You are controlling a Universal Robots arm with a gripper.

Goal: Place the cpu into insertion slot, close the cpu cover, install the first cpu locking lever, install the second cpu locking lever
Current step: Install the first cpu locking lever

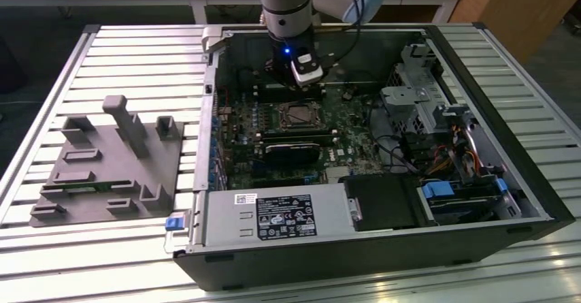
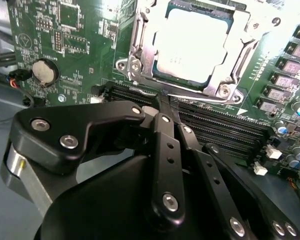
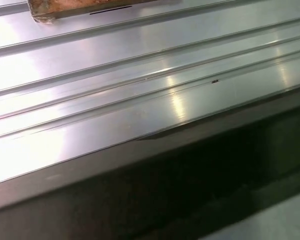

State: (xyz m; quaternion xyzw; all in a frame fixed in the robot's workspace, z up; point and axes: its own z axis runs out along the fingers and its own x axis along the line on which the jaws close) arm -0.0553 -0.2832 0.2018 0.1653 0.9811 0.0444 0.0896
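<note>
exterior view: lit evenly from above, pale glare streaks on bench [image 1: 91,262] slats, computer case [image 1: 363,255] interior shaded | second wrist view: washed out white on cpu [image 2: 192,45], motherboard [image 2: 50,30] brightly lit | first wrist view: soft, broad sheen across upper part, near-black below

The arm [image 1: 288,7] hangs vertically, its closed claw [image 2: 159,101] pointing straight down.

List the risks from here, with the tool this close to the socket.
1. The tool is down by the long black slots, next to the metal-rimmed insertion slot; a small drift might scrape them.
2. The cpu lies inside that rim; whether it sits flat cannot be told, so pressing might damage it.
3. Cables run nearby in the case and might snag the arm.
</note>
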